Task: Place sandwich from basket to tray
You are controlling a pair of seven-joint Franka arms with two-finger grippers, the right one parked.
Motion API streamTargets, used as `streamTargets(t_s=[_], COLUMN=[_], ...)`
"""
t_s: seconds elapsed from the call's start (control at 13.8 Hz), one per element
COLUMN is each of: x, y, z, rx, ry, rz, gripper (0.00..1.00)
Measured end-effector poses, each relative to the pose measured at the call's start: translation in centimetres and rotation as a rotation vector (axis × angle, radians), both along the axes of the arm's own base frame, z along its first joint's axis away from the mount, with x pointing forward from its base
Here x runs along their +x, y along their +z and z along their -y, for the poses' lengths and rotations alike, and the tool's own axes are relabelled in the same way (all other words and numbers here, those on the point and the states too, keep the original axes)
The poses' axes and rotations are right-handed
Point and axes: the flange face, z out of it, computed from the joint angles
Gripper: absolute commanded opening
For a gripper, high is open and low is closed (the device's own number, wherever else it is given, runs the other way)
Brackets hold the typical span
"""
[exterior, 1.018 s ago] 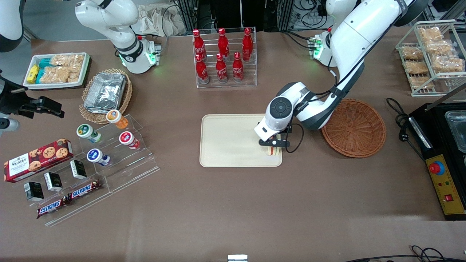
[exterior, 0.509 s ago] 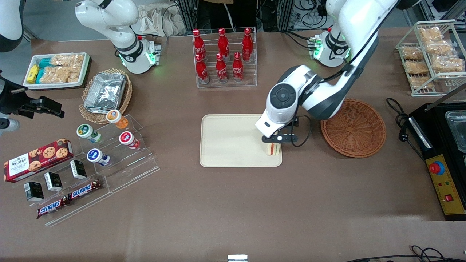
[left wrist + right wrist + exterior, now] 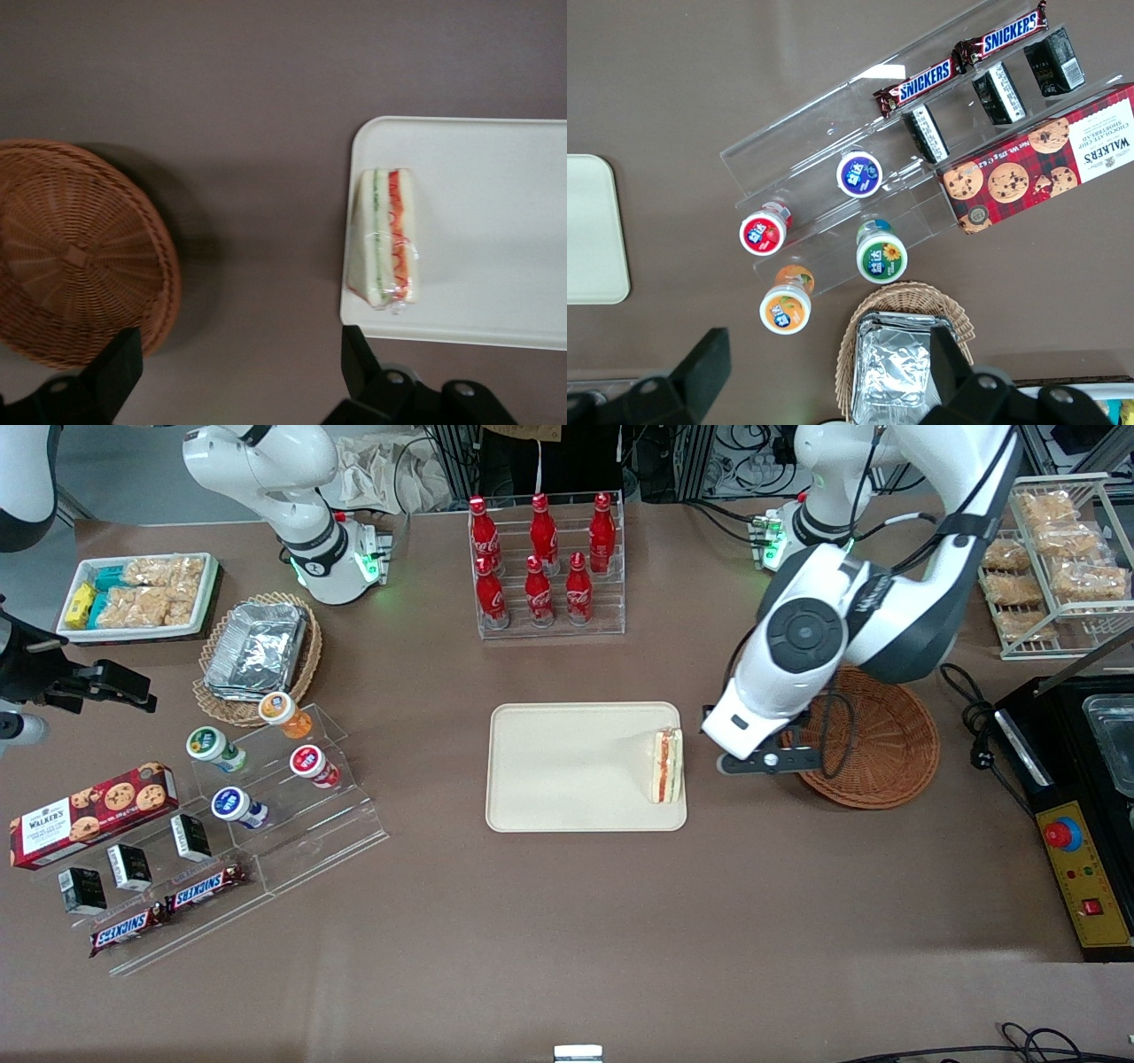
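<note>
Jaws are standing wide apart, gripping nothing; the two dark fingers (image 3: 115, 367) are framing bare table in the wrist view. The gripper (image 3: 764, 762) is hanging above the strip of table between the tray (image 3: 549, 815) and the basket (image 3: 886, 735), clear of both.

The sandwich (image 3: 666, 765) is lying on the tray, right at the tray's edge toward the basket, cut face with the red and green filling showing up at the wrist camera (image 3: 387, 235). It is sitting fully inside the rim, touching nothing else. The basket is sitting with nothing in it, judging by the woven bottom showing (image 3: 75, 257).

Handling, as a judgement: light, soft bread, squashing easily, in what looks like thin clear wrap, so probably a bit slippery. If regrasping, best to be pinching across the two flat bread faces near the thick cut end, with light pressure, not on the thin point.

Placement is looking done.
</note>
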Motion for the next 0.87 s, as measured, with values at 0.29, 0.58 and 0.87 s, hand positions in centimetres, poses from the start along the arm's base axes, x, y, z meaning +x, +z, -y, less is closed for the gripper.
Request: streamTargets(t_s=[0.29, 0.58, 0.87], x=[1.6, 3.5, 3.8], y=[2.3, 5.6, 8.6], z=[-5.1, -14.0, -23.0], rx=[0.002, 0.003, -0.057], ry=[-0.035, -0.105, -0.123], rz=[0.012, 0.048, 0.073], gripper=[1.0, 1.0, 1.0])
